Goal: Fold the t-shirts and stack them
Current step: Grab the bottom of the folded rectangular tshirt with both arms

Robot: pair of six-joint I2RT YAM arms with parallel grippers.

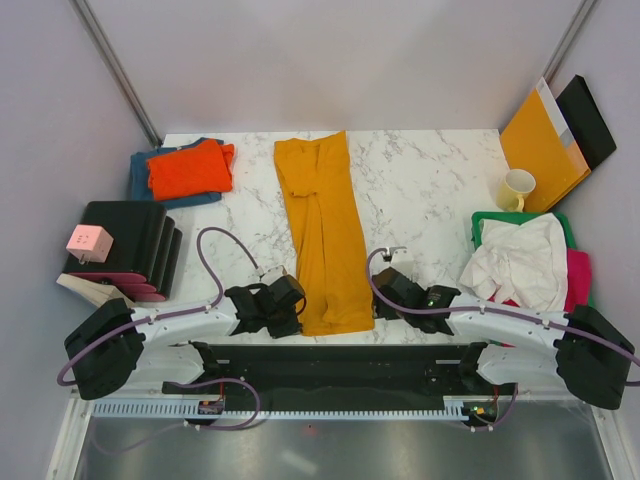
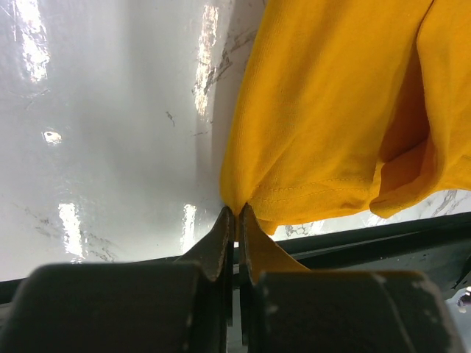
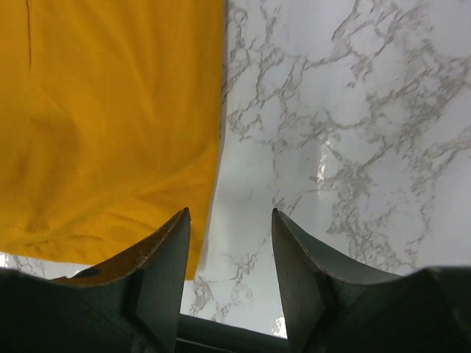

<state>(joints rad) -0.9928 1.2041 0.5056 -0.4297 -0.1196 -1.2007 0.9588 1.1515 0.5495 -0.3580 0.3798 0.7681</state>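
Observation:
A long mustard-yellow t-shirt [image 1: 322,230], folded lengthwise, lies in the middle of the marble table [image 1: 420,190]. My left gripper [image 1: 298,306] is at its near left corner. In the left wrist view that gripper [image 2: 237,210] is shut on the yellow shirt's [image 2: 331,110] hem corner. My right gripper [image 1: 379,298] stands open at the near right corner. In the right wrist view the right gripper [image 3: 229,220] has one finger over the yellow shirt's [image 3: 110,110] edge and the other over bare marble. An orange t-shirt [image 1: 190,168] lies on a teal-blue one [image 1: 145,186] at back left. A crumpled white t-shirt [image 1: 520,262] lies over a magenta one [image 1: 579,275] at right.
A cream mug [image 1: 516,188] stands at the back right beside an orange-brown envelope [image 1: 540,145] and a black folder [image 1: 590,120] that lean on the wall. A black rack [image 1: 135,245] with a pink box [image 1: 88,241] stands at the left. A green basket holds the white shirt.

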